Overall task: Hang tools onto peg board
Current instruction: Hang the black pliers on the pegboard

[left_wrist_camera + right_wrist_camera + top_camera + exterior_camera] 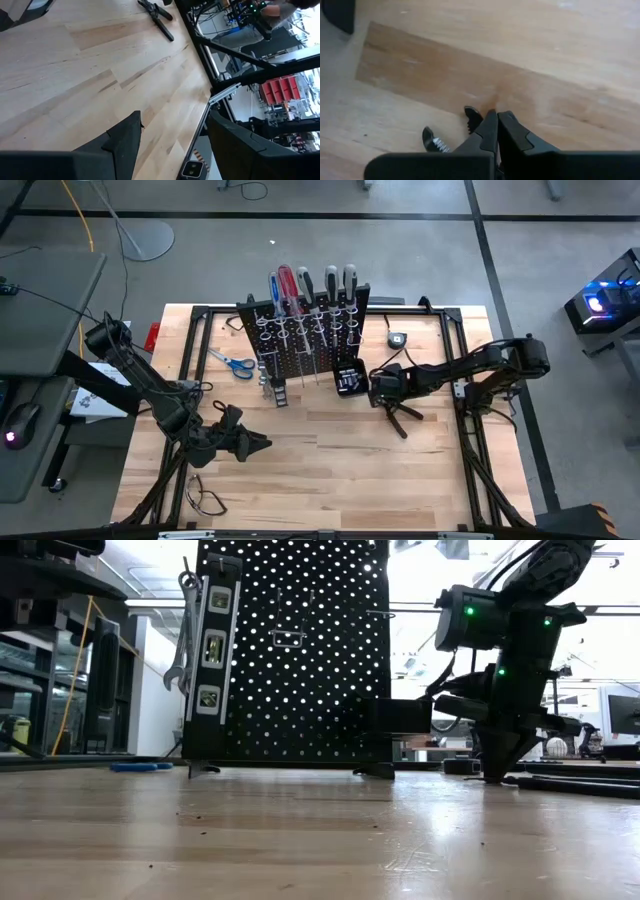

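The peg board (303, 340) stands upright at the bench's (330, 450) far middle, with screwdrivers (298, 288) in its rings. Scissors (232, 362) lie flat left of the board; a small black box (348, 378) sits at its right foot. Glasses (205, 498) lie on the near edge, well left of the board. The right pincer (383, 388) is just right of the box, fingers together, holding dark pliers (402, 418) low over the bench. The left pincer (258, 444) hovers in front of the board, fingers apart, holding nothing.

Smooth pale wood table (330, 460)
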Available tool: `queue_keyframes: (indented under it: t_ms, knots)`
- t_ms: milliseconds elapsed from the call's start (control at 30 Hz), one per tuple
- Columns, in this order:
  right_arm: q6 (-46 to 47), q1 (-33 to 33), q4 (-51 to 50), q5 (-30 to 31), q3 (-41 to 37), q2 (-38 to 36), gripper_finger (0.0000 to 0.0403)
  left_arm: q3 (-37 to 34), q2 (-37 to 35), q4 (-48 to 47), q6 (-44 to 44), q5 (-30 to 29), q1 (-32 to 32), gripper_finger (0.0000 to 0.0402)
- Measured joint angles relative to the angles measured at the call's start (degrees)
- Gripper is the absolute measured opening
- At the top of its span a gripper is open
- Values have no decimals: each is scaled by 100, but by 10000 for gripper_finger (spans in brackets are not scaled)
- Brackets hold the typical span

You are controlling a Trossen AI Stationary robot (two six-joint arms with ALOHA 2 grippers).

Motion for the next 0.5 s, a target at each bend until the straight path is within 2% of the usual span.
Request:
queue_keyframes:
  t_ms: [133, 367, 500]
  knots:
    - [479, 423, 374, -96, 13, 121, 0, 0, 2, -6, 25, 3, -1, 209]
    - [1639, 1566, 1345, -468, 4, 150, 0, 0, 2, -14, 182, -6, 0, 209]
    - [2324, 2142, 1805, -170, 7, 166, 0, 0, 2, 7, 186, -12, 24, 209]
